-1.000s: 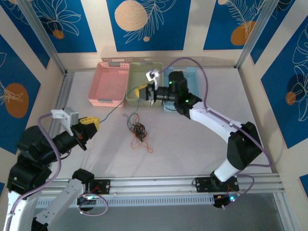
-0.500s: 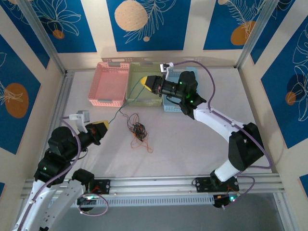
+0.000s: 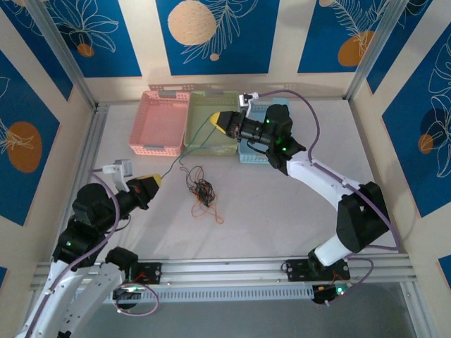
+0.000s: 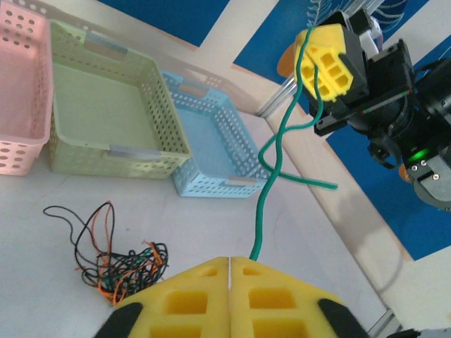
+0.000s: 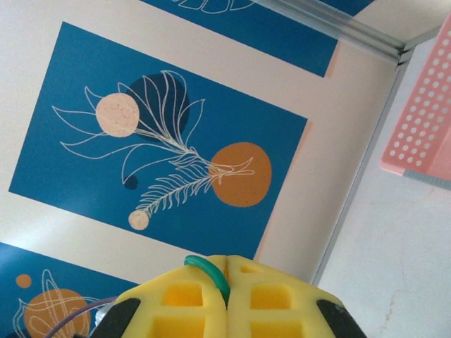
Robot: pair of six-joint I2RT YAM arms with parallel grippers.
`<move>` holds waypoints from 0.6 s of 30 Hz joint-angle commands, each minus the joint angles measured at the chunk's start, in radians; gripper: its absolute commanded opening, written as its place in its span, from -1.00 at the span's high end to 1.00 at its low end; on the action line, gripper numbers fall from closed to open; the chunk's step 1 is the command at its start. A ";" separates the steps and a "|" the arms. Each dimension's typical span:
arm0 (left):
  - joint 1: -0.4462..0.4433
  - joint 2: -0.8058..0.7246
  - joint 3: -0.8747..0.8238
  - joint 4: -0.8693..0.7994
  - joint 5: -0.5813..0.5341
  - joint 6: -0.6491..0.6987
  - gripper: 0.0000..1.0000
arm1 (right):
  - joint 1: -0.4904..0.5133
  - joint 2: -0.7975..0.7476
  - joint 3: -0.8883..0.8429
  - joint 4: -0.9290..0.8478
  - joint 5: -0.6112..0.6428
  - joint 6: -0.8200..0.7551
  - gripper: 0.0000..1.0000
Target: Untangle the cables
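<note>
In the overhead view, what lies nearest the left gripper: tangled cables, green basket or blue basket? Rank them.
From the left gripper:
1. tangled cables, just to its right.
2. green basket, beyond, middle of the row.
3. blue basket, farthest, right end.

Left arm point(image 3: 95, 211) lowered, left jaws shifted rightward, right jaws turned to point left

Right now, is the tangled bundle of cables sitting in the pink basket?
No, the tangled cables lie on the bare table, out in front of the baskets and apart from the pink basket.
</note>
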 commanded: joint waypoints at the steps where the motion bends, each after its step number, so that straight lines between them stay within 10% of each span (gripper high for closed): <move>1: 0.008 0.017 0.001 -0.022 0.024 -0.015 0.33 | -0.069 -0.082 0.070 -0.040 0.132 -0.130 1.00; 8: 0.008 0.049 0.069 -0.086 -0.060 0.058 -0.48 | -0.160 -0.187 0.116 -0.265 0.159 -0.323 1.00; 18: 0.008 0.029 0.110 -0.229 -0.141 0.145 -0.57 | -0.295 -0.140 0.270 -0.703 0.346 -0.729 1.00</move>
